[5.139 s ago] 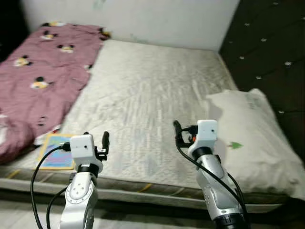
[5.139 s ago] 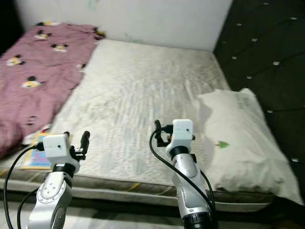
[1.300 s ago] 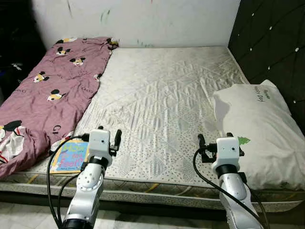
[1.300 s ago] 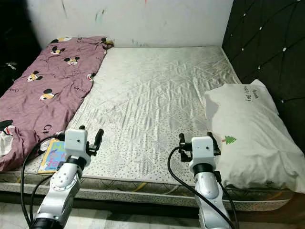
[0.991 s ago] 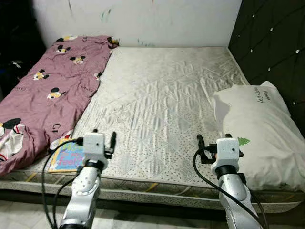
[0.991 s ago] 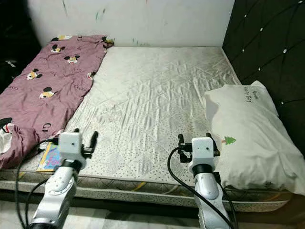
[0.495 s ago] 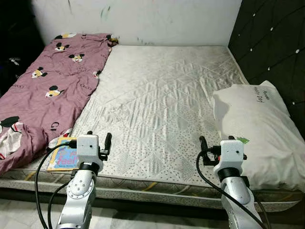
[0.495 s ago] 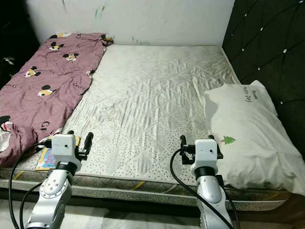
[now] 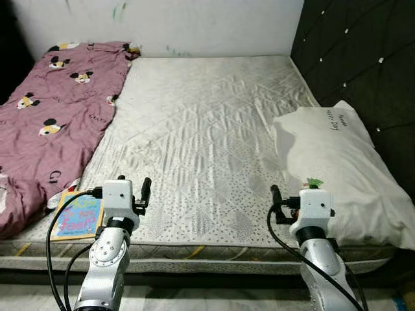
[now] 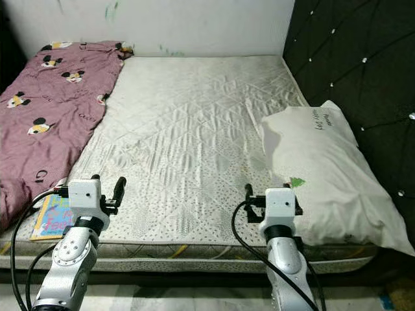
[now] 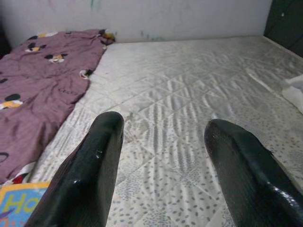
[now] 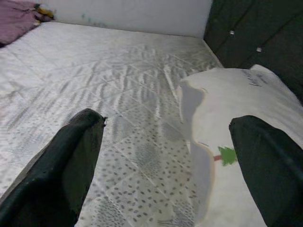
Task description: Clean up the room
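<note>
A pale quilted mattress point(image 9: 207, 123) lies before me. Along its left side stretches a maroon blanket point(image 9: 48, 116) with cartoon mice. A colourful picture book point(image 9: 78, 216) rests at the mattress's near left corner, beside the blanket's edge. A white pillow point(image 9: 337, 168) with a small green tree lies at the right, against the headboard. My left gripper point(image 9: 133, 189) is open over the near edge, just right of the book. My right gripper point(image 9: 292, 194) is open at the near edge, beside the pillow's near corner. Both hold nothing.
A dark tufted headboard point(image 9: 363, 71) rises on the right. A white wall point(image 9: 162, 26) with paint marks closes the far side. Pale floor point(image 9: 194, 291) runs along the mattress's near edge.
The camera has swung to the right, so the blanket and book sit further left in the picture. Both grippers stay open and empty at the near edge.
</note>
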You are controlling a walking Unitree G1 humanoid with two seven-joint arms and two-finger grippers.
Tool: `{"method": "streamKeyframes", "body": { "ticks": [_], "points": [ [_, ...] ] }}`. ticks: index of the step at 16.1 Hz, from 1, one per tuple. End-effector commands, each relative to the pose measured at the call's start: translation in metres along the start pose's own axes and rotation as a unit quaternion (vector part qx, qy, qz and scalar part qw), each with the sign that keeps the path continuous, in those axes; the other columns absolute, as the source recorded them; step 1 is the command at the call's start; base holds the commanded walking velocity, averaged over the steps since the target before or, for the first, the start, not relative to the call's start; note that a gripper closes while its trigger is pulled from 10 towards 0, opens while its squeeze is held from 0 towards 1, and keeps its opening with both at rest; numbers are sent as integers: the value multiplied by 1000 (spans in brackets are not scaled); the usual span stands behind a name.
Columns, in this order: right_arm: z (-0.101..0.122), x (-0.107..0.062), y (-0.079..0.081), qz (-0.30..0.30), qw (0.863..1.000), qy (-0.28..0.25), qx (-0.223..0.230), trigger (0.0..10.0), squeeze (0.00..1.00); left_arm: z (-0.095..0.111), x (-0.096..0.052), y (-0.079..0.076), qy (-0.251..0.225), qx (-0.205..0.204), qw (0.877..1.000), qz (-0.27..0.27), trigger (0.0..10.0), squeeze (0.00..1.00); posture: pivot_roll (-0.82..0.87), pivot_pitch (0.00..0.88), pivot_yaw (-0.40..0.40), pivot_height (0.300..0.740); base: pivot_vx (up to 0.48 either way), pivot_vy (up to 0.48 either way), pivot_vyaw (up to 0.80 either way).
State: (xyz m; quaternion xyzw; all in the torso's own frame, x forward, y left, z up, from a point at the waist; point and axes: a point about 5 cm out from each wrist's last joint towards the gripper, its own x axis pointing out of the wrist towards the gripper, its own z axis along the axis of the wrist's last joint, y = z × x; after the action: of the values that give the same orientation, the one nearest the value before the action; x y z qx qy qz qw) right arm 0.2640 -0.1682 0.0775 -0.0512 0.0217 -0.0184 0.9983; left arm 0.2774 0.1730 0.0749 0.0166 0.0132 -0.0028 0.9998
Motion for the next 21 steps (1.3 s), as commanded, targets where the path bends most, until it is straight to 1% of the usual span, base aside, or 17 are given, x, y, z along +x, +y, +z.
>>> {"method": "streamKeyframes", "body": {
  "ticks": [1,7,20,21],
  "points": [
    [0,1,1,-1,1000,4,7,10000,0,1,0,4,3,2,1000,0,10000,0,-88,66,44,740,0,330,0],
    [0,2,1,2,1000,9,8,10000,0,1,1,4,4,3,1000,-2,10000,0,-88,65,44,740,0,383,0],
    [-2,5,0,4,1000,16,7,10000,0,1,2,3,3,-1,1000,1,10000,0,-88,61,35,740,0,480,0],
    [-2,4,0,4,1000,17,7,10000,0,1,2,3,3,-2,1000,1,10000,0,-89,63,35,740,0,0,0]
  ]
}}
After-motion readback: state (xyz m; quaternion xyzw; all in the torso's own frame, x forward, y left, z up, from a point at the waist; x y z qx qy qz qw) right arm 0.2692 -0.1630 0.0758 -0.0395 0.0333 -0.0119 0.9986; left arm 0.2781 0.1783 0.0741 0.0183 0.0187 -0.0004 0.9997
